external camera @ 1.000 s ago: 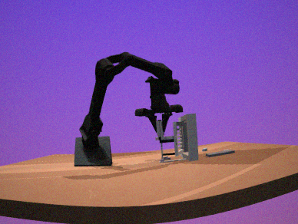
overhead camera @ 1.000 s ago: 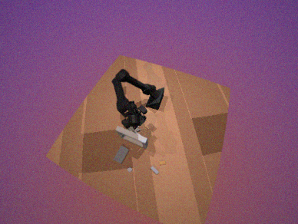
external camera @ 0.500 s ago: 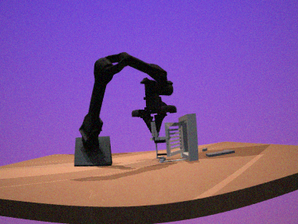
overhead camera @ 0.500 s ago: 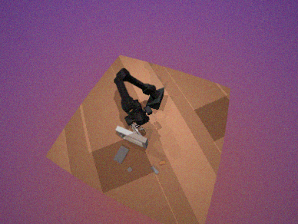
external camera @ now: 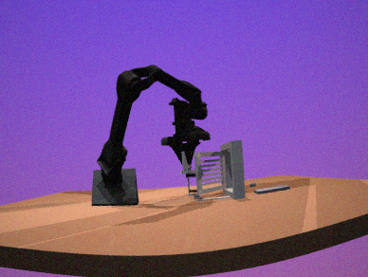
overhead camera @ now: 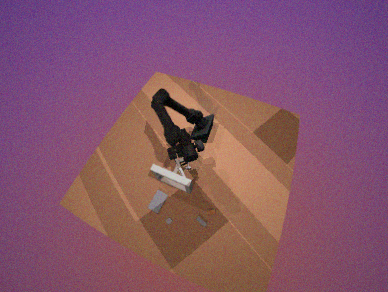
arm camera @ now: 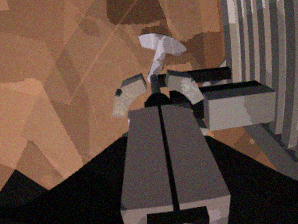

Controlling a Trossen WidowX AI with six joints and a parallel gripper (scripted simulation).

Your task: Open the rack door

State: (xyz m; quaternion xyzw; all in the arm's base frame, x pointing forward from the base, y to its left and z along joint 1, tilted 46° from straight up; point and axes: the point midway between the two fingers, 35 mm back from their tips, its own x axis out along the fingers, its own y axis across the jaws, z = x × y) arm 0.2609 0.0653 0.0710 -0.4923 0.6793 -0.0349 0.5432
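The rack's pale frame (overhead camera: 171,178) (external camera: 237,171) stands upright on the table. Its slatted door (external camera: 210,174) (arm camera: 270,45) is partly open, swung out from the frame toward the arm's side, and looks short of a right angle. The door's upright handle (arm camera: 158,61) stands off the door's free edge on dark brackets. My gripper (external camera: 186,167) (arm camera: 164,147) points down and is shut on the handle, one fingertip on each side of it. The fingers hide the gripped part, and how far the handle is turned I cannot tell.
Behind the frame lie a flat grey slab (overhead camera: 158,201) (external camera: 271,190), a small grey piece (overhead camera: 169,220) (external camera: 252,185) and a grey bar (overhead camera: 201,221). A small orange piece (overhead camera: 212,211) lies near the bar. The arm's base (overhead camera: 203,128) (external camera: 115,187) stands on the side the door opens toward.
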